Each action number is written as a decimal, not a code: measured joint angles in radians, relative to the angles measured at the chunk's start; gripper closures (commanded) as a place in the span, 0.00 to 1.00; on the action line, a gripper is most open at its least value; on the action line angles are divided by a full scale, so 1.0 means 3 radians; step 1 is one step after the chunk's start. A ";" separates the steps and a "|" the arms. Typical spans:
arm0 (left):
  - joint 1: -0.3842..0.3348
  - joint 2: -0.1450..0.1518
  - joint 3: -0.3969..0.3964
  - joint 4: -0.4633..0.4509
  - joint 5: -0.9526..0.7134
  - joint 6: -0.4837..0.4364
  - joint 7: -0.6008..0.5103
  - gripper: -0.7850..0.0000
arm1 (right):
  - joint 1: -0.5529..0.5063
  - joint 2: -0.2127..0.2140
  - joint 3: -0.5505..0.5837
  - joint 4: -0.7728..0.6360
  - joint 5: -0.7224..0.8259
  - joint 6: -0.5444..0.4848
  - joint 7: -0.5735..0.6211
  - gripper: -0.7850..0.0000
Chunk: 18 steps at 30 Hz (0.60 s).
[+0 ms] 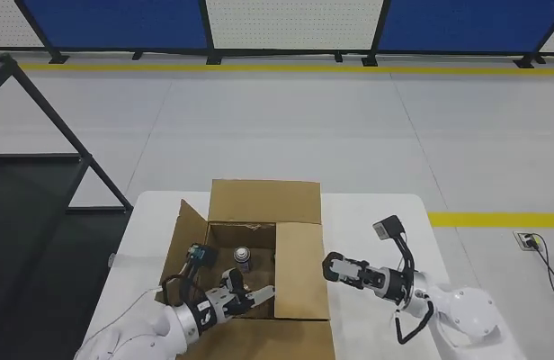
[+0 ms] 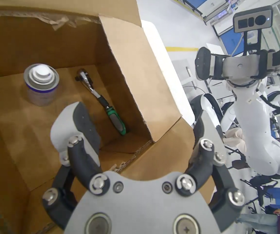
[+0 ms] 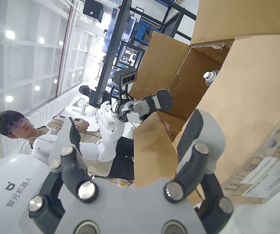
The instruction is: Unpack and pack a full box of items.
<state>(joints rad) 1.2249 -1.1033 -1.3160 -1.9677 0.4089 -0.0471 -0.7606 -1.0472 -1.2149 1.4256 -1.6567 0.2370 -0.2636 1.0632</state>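
The white table [image 1: 376, 225] carries the open cardboard box [image 1: 264, 200]. The left gripper [image 2: 140, 122] hangs over the box's near edge, its fingers spread and empty. The right gripper [image 3: 134, 127] is outside the box, just beside a side flap, also spread and empty. Ahead of the left gripper and lower down, a can [image 2: 41, 83] stands upright on the box floor. A ratchet [image 2: 101, 99] lies beyond it against the side wall. Reaching for the ratchet, a finger may catch that wall and shove the box, or clip the can and tip it.

Pale floor [image 1: 304, 117] with yellow lines [image 1: 286, 67], blue panels [image 1: 115, 22] behind.
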 measured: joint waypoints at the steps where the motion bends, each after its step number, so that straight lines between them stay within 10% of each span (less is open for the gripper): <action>1: -0.0064 -0.0009 0.0070 0.0057 -0.0006 0.0025 -0.0018 0.00 | -0.0031 0.0009 0.0020 -0.0012 0.0011 -0.0023 0.0029 0.00; 18: -0.0644 -0.0143 0.0624 0.0715 -0.0773 0.0158 -0.0138 0.00 | -0.0249 0.0121 0.0127 -0.0106 0.0093 -0.0256 0.0455 0.00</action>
<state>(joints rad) 1.0316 -1.1462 -1.1287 -1.7531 0.1769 0.0002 -0.8021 -1.1218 -1.1787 1.4638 -1.6883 0.2649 -0.3404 1.1997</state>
